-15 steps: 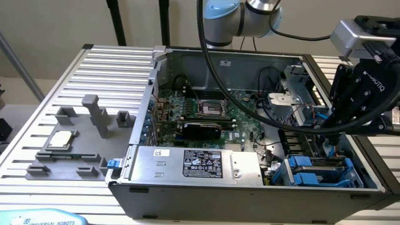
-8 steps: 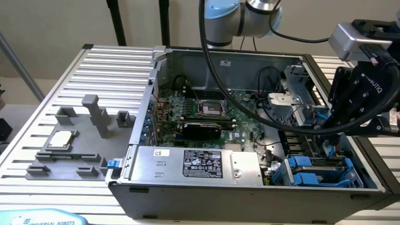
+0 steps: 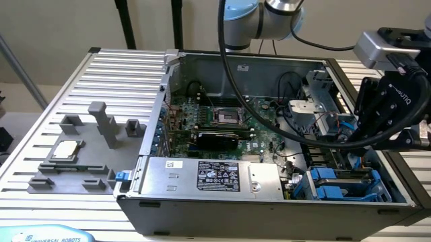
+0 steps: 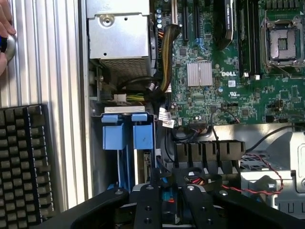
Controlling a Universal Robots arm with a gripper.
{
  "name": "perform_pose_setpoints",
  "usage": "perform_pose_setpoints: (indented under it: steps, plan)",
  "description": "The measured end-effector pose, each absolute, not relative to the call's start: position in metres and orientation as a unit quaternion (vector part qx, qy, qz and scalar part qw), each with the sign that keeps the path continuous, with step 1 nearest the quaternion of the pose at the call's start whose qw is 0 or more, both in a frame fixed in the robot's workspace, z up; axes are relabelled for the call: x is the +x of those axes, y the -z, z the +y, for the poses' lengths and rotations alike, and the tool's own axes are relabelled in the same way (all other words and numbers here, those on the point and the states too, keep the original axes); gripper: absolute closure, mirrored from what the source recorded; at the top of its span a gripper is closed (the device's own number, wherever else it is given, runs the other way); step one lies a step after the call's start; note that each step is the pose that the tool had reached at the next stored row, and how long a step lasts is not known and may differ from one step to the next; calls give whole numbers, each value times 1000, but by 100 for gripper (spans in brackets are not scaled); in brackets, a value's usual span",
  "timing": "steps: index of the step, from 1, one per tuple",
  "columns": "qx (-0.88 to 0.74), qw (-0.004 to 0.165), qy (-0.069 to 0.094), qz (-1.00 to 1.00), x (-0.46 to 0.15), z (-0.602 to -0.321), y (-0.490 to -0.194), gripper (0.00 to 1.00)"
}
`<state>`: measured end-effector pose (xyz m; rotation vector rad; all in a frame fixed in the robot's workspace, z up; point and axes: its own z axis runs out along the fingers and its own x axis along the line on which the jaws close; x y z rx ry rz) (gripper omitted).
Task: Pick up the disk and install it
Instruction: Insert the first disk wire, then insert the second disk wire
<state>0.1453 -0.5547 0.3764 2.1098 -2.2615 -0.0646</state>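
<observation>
Disk (image 3: 345, 126) is tough to spot, but going left to right past the open PC case (image 3: 155, 151), a bit of blue rail peeks from the half-closed end effector (image 3: 360, 138) at frame right, not yet clamped on it, blue drive bay (image 3: 336, 184) just below.

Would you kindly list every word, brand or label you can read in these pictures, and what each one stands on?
"ROBOTIQ": on the black gripper body, exterior view.
"UNIVERSAL ROBOTS": on the light blue pad at the near table edge.
"DELL": printed on the green motherboard, wrist view.
Black label on the silver power supply: print too small to read.
White sticker beside it: unreadable.
Keyboard keys: legends unreadable.
</observation>
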Motion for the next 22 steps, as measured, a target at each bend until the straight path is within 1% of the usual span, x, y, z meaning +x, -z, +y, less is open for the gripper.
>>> perform_pose_setpoints:
  steps: [3,5,6,10,16,22]
  plan:
    - [682,27,18,-731,147,-554,-374,75]
    - [681,28,16,-731,147,-553,-373,77]
    - [681,29,16,-731,147,-553,-373,84]
    - [681,30,14,-731,147,-552,-371,84]
    - [681,23,8,-731,132,-552,-370,84]
    - [682,14,-1,-732,131,-554,-365,84]
